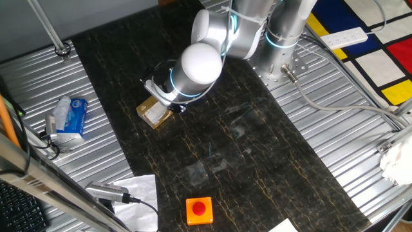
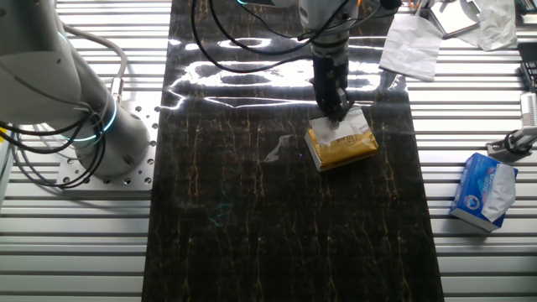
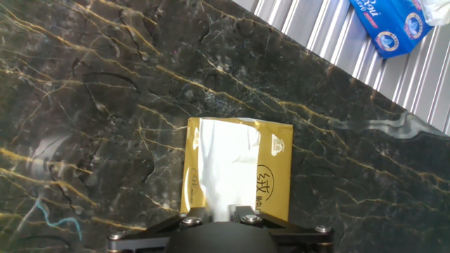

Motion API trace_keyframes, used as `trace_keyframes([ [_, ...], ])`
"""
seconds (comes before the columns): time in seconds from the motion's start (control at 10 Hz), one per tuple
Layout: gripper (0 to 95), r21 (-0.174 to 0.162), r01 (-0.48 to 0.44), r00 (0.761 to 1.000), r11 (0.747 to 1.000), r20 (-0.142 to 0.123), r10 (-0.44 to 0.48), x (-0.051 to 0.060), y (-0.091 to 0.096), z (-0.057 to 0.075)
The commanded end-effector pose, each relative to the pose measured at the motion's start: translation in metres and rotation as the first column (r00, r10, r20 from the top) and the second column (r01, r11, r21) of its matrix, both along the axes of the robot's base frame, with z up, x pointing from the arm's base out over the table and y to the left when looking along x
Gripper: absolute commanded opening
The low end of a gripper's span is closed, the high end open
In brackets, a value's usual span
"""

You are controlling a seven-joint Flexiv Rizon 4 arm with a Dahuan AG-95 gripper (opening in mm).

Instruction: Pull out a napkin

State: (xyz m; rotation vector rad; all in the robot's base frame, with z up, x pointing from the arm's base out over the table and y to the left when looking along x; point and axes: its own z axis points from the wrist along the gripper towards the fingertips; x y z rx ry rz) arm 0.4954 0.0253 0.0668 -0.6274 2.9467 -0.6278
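Napkin (image 3: 225, 165) position: directly below gripper (image 2: 336, 115), in gold-brown tissue box (image 2: 342, 143).
Gripper state: cannot tell; fingertips hidden at napkin.

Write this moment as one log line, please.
step: reaching napkin | tool: over gold tissue box, grip unclear | napkin: still in box
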Motion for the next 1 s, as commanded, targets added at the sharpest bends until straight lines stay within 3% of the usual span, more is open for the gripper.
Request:
trace_keyframes([
  [0.1, 0.0, 0.0, 0.002, 1.0, 1.0, 0.006, -0.002, 0.0002, 0.0001, 0.0002],
  [1.0, 0.0, 0.013, 0.032, 0.999, 0.999, 0.04, -0.032, 0.0004, 0.0, 0.0017],
])
